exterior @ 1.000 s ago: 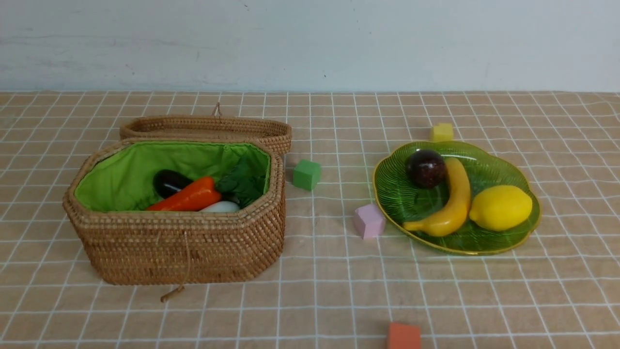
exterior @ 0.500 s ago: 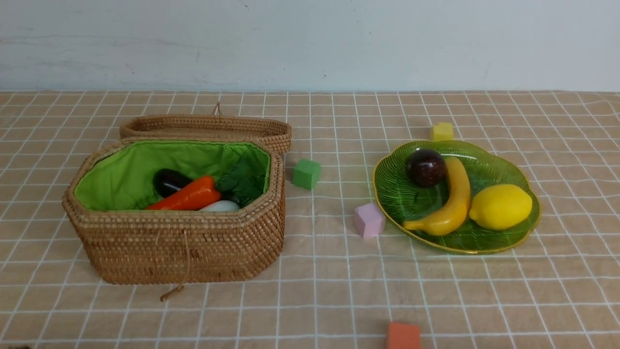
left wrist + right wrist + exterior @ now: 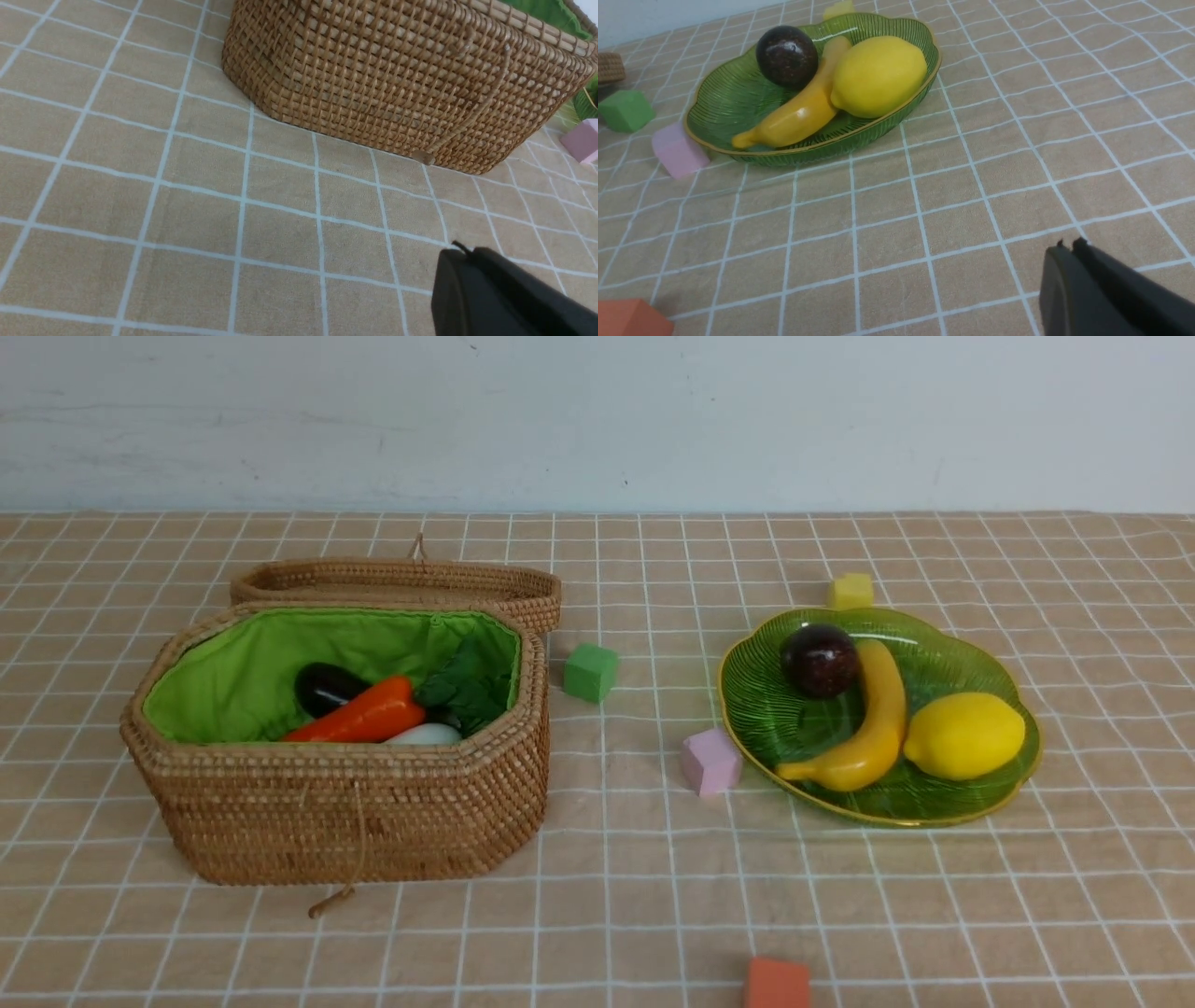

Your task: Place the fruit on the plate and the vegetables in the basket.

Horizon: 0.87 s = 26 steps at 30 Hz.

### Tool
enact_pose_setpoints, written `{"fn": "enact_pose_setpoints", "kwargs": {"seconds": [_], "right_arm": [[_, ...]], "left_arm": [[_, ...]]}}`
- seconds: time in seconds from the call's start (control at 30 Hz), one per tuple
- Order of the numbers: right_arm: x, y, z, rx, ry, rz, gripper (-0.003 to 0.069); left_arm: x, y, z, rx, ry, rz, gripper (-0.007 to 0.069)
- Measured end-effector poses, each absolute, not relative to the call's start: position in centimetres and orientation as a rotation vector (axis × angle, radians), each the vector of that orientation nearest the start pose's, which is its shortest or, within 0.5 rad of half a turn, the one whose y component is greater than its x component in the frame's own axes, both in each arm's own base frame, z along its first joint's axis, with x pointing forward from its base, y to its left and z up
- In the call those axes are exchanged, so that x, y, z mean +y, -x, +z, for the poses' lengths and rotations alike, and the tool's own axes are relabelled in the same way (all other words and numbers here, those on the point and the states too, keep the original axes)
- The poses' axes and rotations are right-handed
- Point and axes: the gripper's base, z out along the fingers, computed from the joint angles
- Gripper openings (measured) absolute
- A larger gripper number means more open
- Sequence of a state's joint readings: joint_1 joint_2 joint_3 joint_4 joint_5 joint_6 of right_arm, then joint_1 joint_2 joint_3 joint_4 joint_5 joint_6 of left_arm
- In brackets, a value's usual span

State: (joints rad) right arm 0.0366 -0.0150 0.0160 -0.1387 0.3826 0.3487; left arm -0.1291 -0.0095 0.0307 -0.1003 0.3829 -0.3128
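Centrally, green and pink cubes between basket [image 3: 355, 812] and plate [image 3: 747, 709]

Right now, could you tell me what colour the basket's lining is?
Bright green; the basket lining shows best in the front view.

4 foam cubes, green [image 3: 590, 671], pink [image 3: 710, 762], yellow [image 3: 851, 590] and orange [image 3: 778, 983], lie on the checked cloth [image 3: 934, 915].

Matte black left gripper [image 3: 460, 252] and right gripper [image 3: 1066, 247], rounded, unmarked.
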Motion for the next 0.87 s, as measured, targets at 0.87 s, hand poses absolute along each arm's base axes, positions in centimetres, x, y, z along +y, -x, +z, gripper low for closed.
{"fn": "enact_pose_setpoints", "kwargs": {"seconds": [0.87], "right_arm": [[-0.28, -5.21, 17.45, 1.854, -0.206, 0.129, 0.005]], "left_arm": [[-1.01, -5.16, 16.91, 1.891, 0.237, -0.4, -0.0009]]}}
